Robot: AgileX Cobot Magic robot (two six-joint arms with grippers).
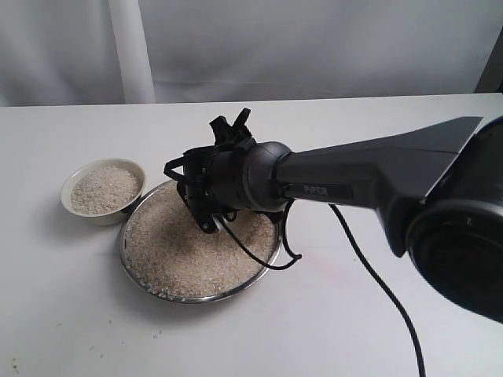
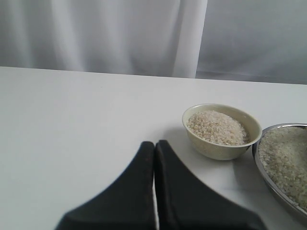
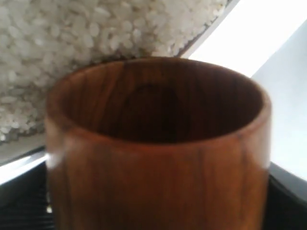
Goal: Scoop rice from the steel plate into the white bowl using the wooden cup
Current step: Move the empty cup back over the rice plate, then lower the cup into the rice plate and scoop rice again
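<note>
The steel plate point(image 1: 146, 284) holds a wide heap of rice point(image 1: 185, 255). My right gripper point(image 1: 206, 208) hangs over the plate's far side, shut on the wooden cup point(image 3: 158, 163). The cup's dark inside shows no grains, and rice point(image 3: 72, 43) lies just beyond its mouth. In the exterior view the gripper body hides the cup. To the plate's left stands the white bowl point(image 1: 98, 218), heaped with rice point(image 1: 104, 188). My left gripper point(image 2: 154, 146) is shut and holds nothing. It hovers over the table short of the white bowl point(image 2: 218, 149) and is out of the exterior view.
A black cable point(image 1: 369, 271) trails from the right arm point(image 1: 377, 177) across the white table toward the front edge. A few stray grains point(image 1: 94, 345) lie on the table at front left. A white curtain hangs behind the table.
</note>
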